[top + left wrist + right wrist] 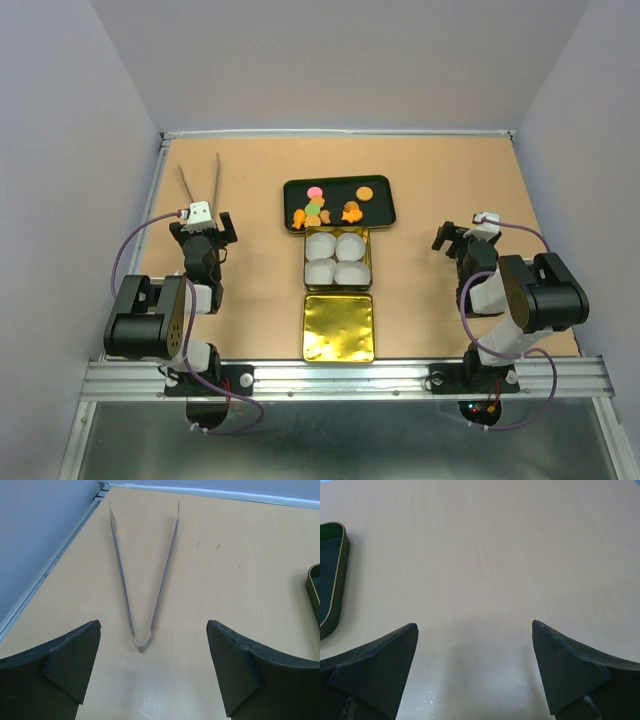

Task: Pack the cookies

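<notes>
The cookies [322,211], mostly orange with one pink and one green, lie on a black tray [380,214] at the table's middle back. Just in front of the tray stands a gold tin [338,286] holding several white paper cups [336,258]. Its gold lid [338,328] lies nearer still. My left gripper [205,222] is open at the left, pointing at metal tongs [145,575] that lie flat with the hinge toward it. My right gripper [462,238] is open at the right over bare table, nothing between its fingers.
The tray's edge shows at the right of the left wrist view [314,592] and at the left of the right wrist view [337,585]. A metal rail [340,375] runs along the near edge. Grey walls surround the table.
</notes>
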### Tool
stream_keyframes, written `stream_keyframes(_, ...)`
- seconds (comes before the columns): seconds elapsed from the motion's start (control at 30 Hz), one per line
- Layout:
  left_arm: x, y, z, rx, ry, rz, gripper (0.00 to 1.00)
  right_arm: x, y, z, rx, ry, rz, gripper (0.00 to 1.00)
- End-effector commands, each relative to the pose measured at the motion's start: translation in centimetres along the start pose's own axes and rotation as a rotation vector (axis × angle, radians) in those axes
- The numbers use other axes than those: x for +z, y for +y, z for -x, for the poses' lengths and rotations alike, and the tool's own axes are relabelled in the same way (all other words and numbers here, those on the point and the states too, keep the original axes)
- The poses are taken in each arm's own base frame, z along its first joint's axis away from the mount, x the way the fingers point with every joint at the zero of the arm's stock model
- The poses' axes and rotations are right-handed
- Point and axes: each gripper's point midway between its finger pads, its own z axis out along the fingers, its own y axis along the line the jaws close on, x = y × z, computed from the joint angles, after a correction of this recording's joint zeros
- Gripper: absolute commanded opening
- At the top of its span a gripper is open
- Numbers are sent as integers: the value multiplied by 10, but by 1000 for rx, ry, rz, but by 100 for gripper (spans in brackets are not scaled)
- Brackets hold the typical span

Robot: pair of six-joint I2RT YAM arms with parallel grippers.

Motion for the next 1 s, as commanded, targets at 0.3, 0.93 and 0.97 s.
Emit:
stream_keyframes(0.3, 1, -3, 65, -66, -255, -7, 99, 6, 5, 25, -3, -93, 19, 100)
stream_keyframes(0.93, 1, -3, 65, -66, -255, -7, 99, 16, 25, 162, 110, -188, 2, 100)
stream_keyframes(0.97, 1, -3, 65, -66, -255, -7, 99, 18, 36, 203, 130, -242, 41, 100)
